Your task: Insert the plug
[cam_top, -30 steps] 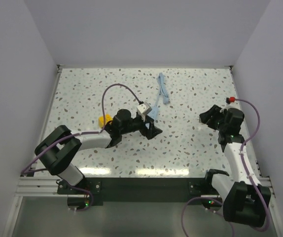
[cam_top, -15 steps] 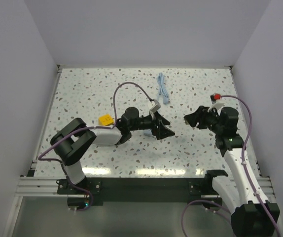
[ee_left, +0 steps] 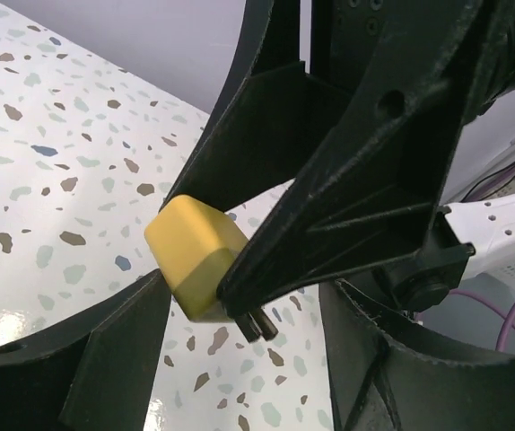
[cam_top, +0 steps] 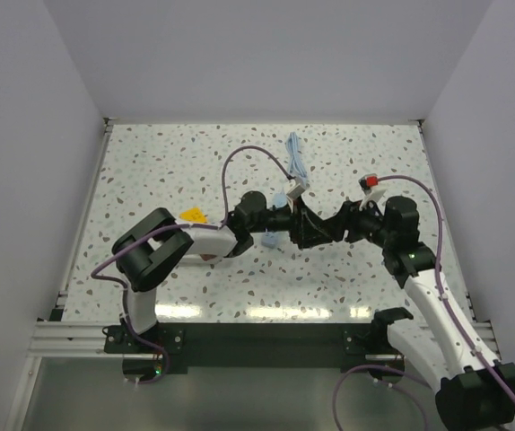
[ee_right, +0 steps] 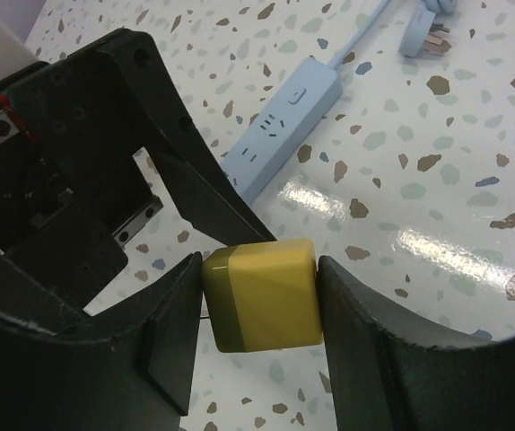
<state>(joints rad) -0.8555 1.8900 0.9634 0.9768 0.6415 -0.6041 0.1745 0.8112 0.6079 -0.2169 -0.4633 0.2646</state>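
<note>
Right claw [ee_right: 256, 310] clenched on the plug [ee_right: 266, 274], pads flat against two opposite faces. Plug is off the surface [cam_top: 150, 171], mid-centre where the arms meet. Left claw [ee_left: 244, 305] spread wide around it, gripping nothing.

Likely a handover or re-grip: prongs [ee_left: 256, 325] are left exposed and pointing down.

Plug: two-tone yellow cube, smooth matte plastic, rounded corners, dark metal prongs. Power strip [ee_right: 280, 126]: pale blue glossy bar lying flat just beyond. Surface is shiny speckled terrazzo.
</note>
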